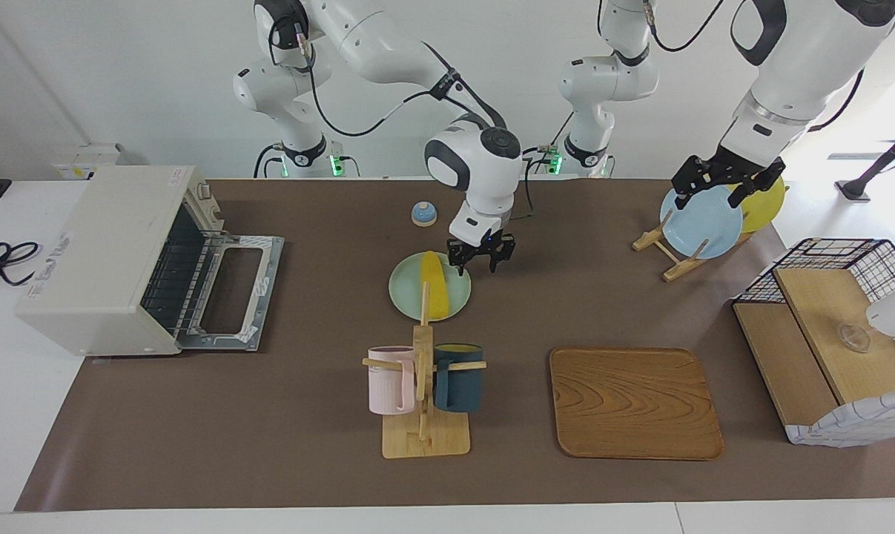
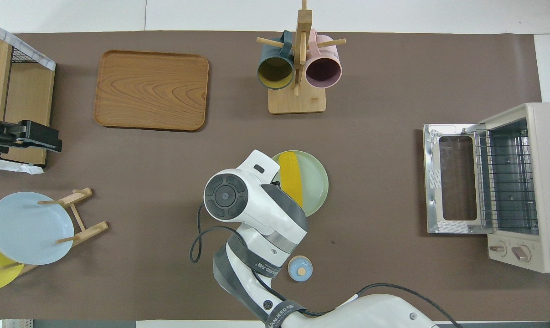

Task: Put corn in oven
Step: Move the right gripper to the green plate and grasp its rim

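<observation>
Over the green plate's [image 1: 408,298] rim beside the corn [image 1: 434,289], the right hand [image 1: 480,261], fingers spread, oven [image 1: 113,256] door down.

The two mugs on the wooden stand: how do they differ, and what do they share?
The pink mug is pale pink inside and out; the dark blue mug has a yellow inside, as the overhead view shows. The pink mug hangs toward the right arm's end of the table, the dark blue mug toward the left arm's. Both hang on pegs of the wooden stand, similar in size.
</observation>
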Tool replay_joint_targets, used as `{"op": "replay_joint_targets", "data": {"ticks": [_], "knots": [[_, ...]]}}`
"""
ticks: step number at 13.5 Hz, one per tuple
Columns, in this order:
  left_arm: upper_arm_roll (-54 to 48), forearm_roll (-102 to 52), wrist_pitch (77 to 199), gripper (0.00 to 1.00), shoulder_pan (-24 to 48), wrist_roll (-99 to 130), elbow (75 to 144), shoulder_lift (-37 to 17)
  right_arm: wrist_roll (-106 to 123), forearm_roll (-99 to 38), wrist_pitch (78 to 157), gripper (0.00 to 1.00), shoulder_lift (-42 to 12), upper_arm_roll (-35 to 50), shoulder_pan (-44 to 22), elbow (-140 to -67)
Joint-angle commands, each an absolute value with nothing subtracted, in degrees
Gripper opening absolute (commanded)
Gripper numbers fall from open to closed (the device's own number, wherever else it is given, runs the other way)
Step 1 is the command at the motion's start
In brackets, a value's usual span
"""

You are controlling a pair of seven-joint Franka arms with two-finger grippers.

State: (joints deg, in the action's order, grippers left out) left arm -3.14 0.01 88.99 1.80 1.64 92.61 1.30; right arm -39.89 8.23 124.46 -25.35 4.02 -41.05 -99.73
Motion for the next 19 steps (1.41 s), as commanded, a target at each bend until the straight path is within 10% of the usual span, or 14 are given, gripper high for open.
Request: {"op": "replay_joint_targets", "data": {"ticks": [1,7,10,19], "knots": [[-3.8,1.1,88.9,1.00,1.1,1.5,93.2,2.0,-37.4,9.1,125.9,0.64,-23.5,4.0,-40.4,-103.4],[-3.8,0.3,89.0,1.00,1.1,1.4,93.3,2.1,-36.4,9.2,131.8,0.48,-22.0,4.0,-40.4,-110.2],[-3.8,-0.3,89.1,1.00,1.1,1.3,94.1,2.5,-36.0,10.4,131.6,0.00,-21.6,4.0,-40.3,-110.7],[-3.6,-1.3,90.0,1.00,1.1,1.5,94.1,2.4,-24.3,24.0,111.3,0.00,-19.1,3.6,-36.1,-103.4]]}}
